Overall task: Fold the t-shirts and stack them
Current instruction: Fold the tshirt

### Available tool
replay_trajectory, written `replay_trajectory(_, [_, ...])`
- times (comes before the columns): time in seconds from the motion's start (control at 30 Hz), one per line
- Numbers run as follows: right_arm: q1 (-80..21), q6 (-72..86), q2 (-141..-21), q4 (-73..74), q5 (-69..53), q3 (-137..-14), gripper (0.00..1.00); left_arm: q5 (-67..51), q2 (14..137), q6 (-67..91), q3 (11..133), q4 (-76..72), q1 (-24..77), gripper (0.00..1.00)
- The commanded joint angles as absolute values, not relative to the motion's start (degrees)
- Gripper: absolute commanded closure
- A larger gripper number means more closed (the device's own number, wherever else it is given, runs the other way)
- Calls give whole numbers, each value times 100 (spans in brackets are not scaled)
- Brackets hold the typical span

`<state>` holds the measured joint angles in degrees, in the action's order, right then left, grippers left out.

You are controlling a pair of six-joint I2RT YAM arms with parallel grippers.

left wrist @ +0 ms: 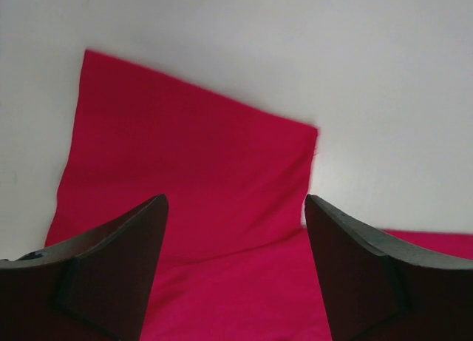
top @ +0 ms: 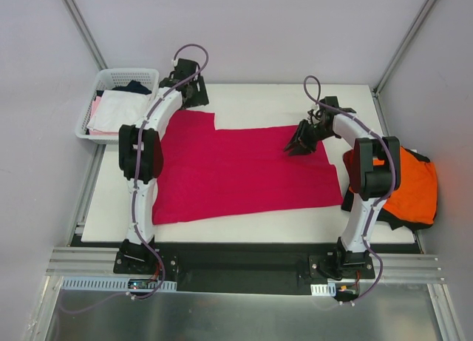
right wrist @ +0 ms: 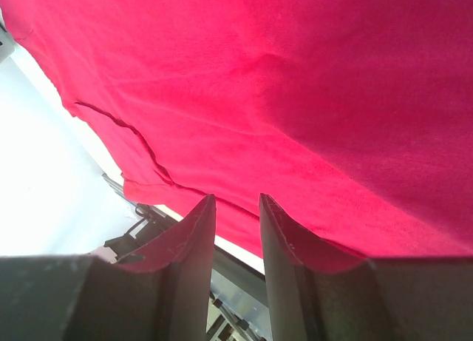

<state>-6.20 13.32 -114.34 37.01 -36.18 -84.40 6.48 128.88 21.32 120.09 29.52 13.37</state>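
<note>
At the far left, the white mesh basket (top: 111, 76) holds white and pink garments and is not part of this procedure. The left claw (left wrist: 235, 202) hangs released, its jaws wide apart and empty, directly above the far-left sleeve (left wrist: 185, 149) of the crimson t-shirt (top: 244, 171). This t-shirt lies spread flat across the middle of the bench (top: 295, 226), long axis left to right, already folded in half lengthwise, near edge to far edge. The step in hand is judged to be the folding of the first garment, with the first lengthwise fold made and both claws clear of the cloth. The right claw (right wrist: 236, 200) sits low over the far edge of the same shirt, toward its right end. Its jaws are only narrowly parted, and no cloth shows in the gap, so it reads as released. The next move probably calls for each claw to descend onto the far edge, close on both layers of cloth, and carry that edge toward the near side in step. Uneven travel would skew the fold. At the right edge of the bench, the orange t-shirt (top: 417, 182) lies bunched over the black t-shirt (top: 403, 224), both unfolded. No brand, neck label or writing can be read in any view.
</note>
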Motion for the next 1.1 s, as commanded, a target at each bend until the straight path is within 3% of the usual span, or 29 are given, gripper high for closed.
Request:
replay_trajectory(0.0, [-677,1371,-11232,3735,-3612,-8604,67,1213,12797,1907,11602,3349,1169,25])
replay_trajectory(0.33, [-782,1143,-11391,4069,-3533,-8596,67,1511,13447,1555,12454,2621,897,31])
replay_trajectory(0.57, [-791,1116,-11408,4219,-3524,-8736,67,1907,13737,2135,12770,2758,668,22])
replay_trajectory(0.7, [-826,1213,-11452,4219,-3559,-8964,67,1828,13693,2382,12560,2997,484,22])
replay_trajectory(0.9, [-905,1283,-11593,4219,-3603,-9193,66,1241,13781,2426,12559,3418,220,22])
replay_trajectory(1.07, [-984,1301,-11637,4219,-3612,-9237,67,91,14027,2812,12938,4060,44,23])
